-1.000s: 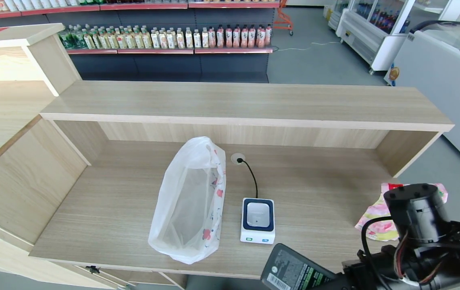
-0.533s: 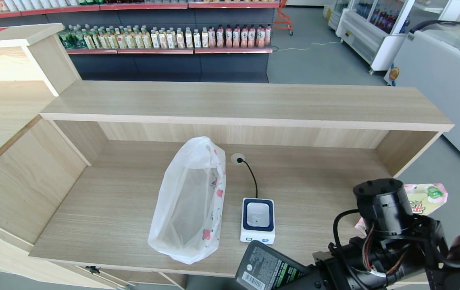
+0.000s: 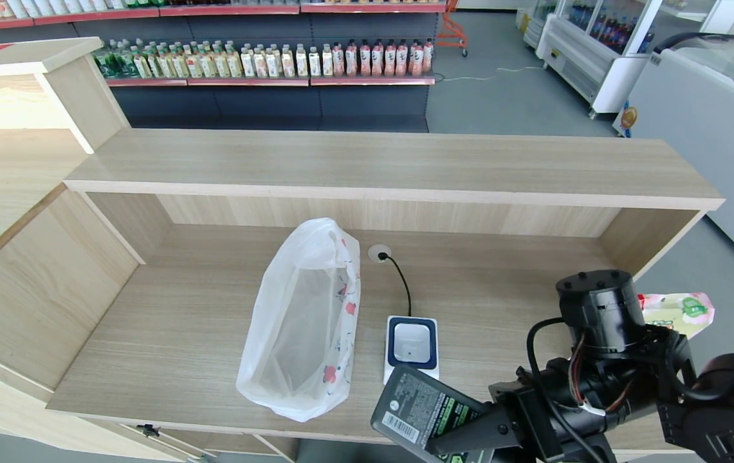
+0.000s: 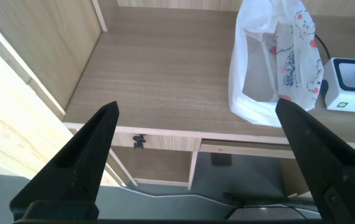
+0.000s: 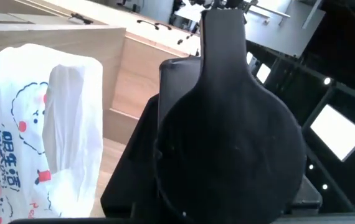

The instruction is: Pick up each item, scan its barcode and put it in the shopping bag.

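Right gripper (image 3: 463, 434) shifted left, fingers clamped on dark pack (image 3: 413, 405), now over scanner (image 3: 412, 339) near edge beside shopping bag (image 3: 302, 321); left gripper (image 4: 197, 109) fingers spread wide

Scanner (image 3: 413, 339) front — behind pkg (image 3: 423, 411)

Smooth, faintly glossy dark flat pack (image 3: 421, 405) in my matt black right gripper (image 3: 466, 432); at ten o'clock, a thin translucent plastic shopping bag (image 3: 302, 321) on a smooth pale wood-grain counter (image 3: 502, 296).
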You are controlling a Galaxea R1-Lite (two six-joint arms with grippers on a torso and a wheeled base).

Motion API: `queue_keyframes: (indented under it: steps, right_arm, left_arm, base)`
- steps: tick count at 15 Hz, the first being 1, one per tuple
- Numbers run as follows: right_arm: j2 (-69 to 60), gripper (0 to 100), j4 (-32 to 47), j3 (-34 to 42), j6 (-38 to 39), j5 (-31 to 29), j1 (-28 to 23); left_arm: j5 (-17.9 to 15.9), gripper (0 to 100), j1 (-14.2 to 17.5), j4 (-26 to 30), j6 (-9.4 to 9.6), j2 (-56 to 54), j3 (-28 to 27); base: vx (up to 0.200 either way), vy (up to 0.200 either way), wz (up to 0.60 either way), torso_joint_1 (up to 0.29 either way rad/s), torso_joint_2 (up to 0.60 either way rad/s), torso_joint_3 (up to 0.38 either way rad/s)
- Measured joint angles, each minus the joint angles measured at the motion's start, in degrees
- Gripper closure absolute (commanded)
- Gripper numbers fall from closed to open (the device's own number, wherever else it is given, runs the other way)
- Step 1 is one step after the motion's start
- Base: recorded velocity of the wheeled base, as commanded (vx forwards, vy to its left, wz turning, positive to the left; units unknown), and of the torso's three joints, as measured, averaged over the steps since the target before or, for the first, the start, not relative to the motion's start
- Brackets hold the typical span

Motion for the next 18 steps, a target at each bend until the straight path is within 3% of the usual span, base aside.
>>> queue_keyframes:
  steps: [18]
  right_arm:
    - [5.3, 100, -1.4, -3.8, 1.7, 2.4, -1.0]
  left_arm:
    - [0.0, 0, 0.0, 0.0, 0.00, 0.0, 0.0]
  base:
    - [0.000, 0.000, 0.00, 0.000, 0.00, 0.000]
